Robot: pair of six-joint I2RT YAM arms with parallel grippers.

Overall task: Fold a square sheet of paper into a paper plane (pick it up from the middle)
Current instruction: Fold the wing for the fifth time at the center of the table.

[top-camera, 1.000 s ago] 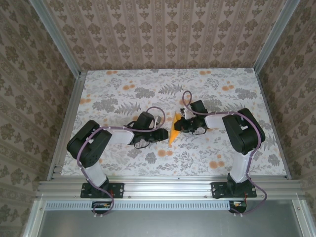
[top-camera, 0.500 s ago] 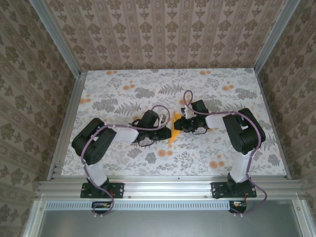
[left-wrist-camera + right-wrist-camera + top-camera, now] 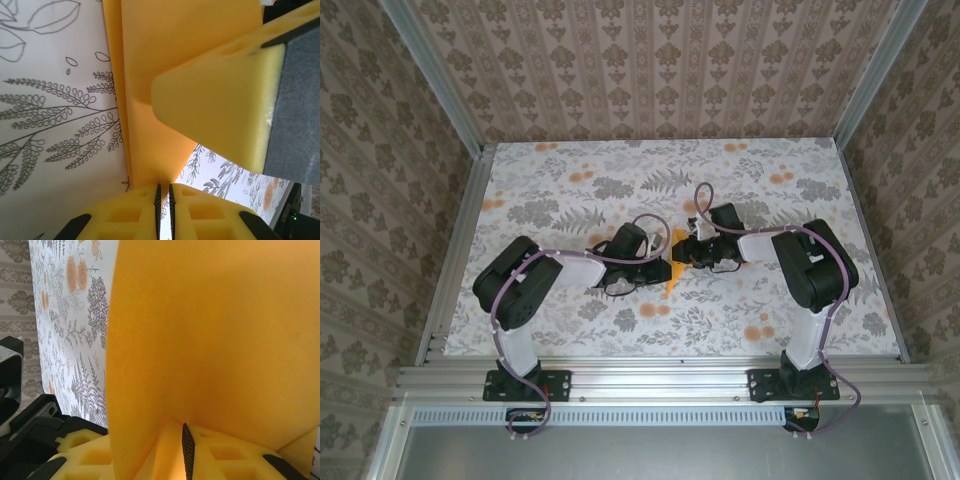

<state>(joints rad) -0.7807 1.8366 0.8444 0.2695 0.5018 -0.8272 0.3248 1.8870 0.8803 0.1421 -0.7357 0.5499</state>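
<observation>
The square sheet of paper (image 3: 668, 281) is bright orange and folded into a slim pointed strip. It stands on edge at mid-table between both grippers; I cannot tell whether its shape is that of a paper plane. My left gripper (image 3: 659, 268) comes from the left, shut on the paper's (image 3: 165, 60) lower corner, which runs into the narrow slit between its jaws (image 3: 164, 192). My right gripper (image 3: 679, 254) comes from the right. Its jaws (image 3: 172, 440) stand slightly apart with the paper (image 3: 210, 330) still between them. One of its yellow fingers (image 3: 225, 100) shows large in the left wrist view.
The table (image 3: 550, 200) has a white cloth printed with grey leaves and small orange flowers (image 3: 756, 331). Aluminium rails (image 3: 460, 230) and patterned walls close it in on three sides. Both arms' cables loop above the wrists.
My left arm has moved right up to the paper and its jaws have closed on the lower corner. My right gripper's jaws have loosened around the paper.
</observation>
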